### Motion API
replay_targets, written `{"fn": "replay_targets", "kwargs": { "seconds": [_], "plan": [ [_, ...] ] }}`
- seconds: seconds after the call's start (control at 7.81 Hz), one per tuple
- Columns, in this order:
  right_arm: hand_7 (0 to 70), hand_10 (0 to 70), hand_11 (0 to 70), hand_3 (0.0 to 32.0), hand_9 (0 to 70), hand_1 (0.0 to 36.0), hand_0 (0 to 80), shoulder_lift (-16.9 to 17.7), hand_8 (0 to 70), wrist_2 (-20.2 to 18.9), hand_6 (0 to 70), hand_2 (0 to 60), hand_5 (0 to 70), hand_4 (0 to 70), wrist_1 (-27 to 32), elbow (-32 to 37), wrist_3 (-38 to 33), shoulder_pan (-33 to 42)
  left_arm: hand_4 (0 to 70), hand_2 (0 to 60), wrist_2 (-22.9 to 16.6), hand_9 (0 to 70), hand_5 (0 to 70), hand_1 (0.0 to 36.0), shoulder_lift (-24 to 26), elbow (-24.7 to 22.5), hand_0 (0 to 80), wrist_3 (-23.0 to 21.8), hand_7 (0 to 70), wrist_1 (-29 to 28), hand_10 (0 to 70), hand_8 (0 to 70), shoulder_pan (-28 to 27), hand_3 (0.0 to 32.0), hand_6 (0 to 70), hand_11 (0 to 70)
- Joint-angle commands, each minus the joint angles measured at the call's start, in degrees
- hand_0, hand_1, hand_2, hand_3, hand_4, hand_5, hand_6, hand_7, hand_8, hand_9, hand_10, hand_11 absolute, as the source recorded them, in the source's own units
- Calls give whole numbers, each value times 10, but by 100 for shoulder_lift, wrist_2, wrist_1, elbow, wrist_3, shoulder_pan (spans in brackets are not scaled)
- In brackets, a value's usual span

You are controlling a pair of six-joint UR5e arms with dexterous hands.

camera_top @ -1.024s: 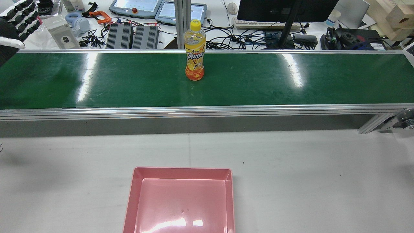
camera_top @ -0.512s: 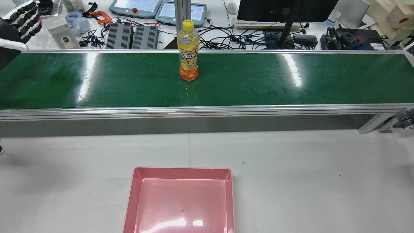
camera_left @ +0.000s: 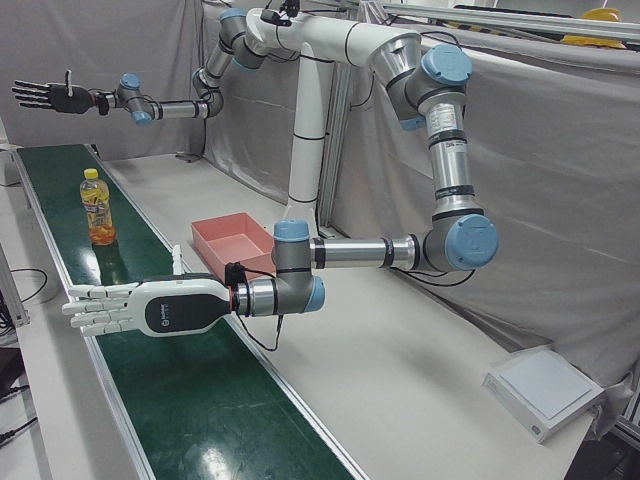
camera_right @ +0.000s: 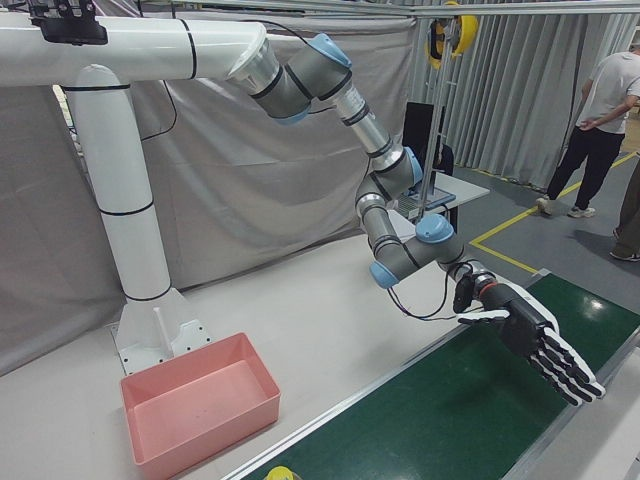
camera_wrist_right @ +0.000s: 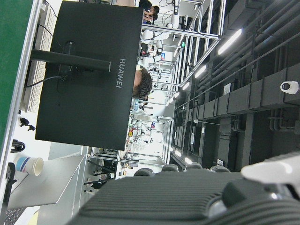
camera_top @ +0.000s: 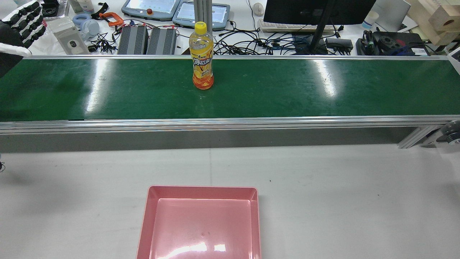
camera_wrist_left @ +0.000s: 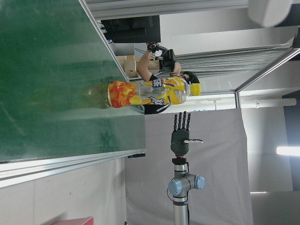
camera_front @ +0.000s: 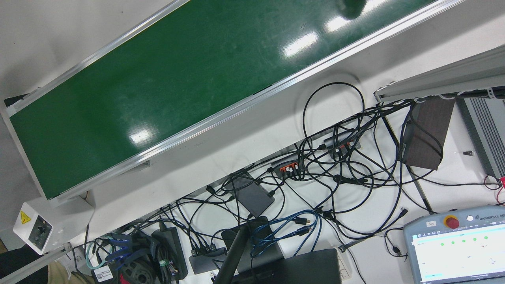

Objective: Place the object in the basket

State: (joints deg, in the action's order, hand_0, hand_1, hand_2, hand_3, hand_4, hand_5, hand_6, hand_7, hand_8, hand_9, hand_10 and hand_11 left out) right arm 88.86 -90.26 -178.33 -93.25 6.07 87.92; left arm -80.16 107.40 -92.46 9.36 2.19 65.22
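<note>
An orange drink bottle [camera_top: 202,61] with a yellow cap stands upright on the green conveyor belt [camera_top: 287,90]. It also shows in the left-front view [camera_left: 98,210] and the left hand view [camera_wrist_left: 150,93]. The pink basket [camera_top: 203,187] sits empty on the white table, in front of the belt. My left hand [camera_top: 19,25] is open at the belt's left end, far left of the bottle; it hovers above the belt [camera_left: 130,308], palm toward the bottle [camera_right: 530,340]. My right hand [camera_left: 45,95] is open, held high beyond the bottle [camera_wrist_left: 180,133].
Behind the belt, a desk holds a monitor [camera_top: 320,10], teach pendants [camera_top: 151,8], a keyboard and tangled cables [camera_front: 335,165]. The white table [camera_top: 341,198] spreads around the basket. The belt has raised aluminium rails [camera_top: 230,122] on both sides.
The bottle has travelled left along the belt, toward my left hand. The left hand has barely shifted. The basket has not moved.
</note>
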Motion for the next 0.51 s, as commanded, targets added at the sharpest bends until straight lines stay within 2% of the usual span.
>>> {"fn": "replay_targets", "kwargs": {
  "seconds": [0.0, 0.38],
  "plan": [
    [0, 0, 0, 0, 0, 0, 0, 0, 0, 9, 0, 0, 0, 0, 0, 0, 9, -3, 6, 0, 1, 0, 123, 108, 0, -9, 620, -31, 0, 0, 5, 0, 0, 0, 0, 29],
    [0, 0, 0, 0, 0, 0, 0, 0, 0, 0, 0, 0, 0, 0, 0, 0, 0, 6, 1, 0, -8, 0, 119, 109, 0, -35, 621, -49, 0, 0, 0, 0, 0, 0, 0, 22]
  ]
}}
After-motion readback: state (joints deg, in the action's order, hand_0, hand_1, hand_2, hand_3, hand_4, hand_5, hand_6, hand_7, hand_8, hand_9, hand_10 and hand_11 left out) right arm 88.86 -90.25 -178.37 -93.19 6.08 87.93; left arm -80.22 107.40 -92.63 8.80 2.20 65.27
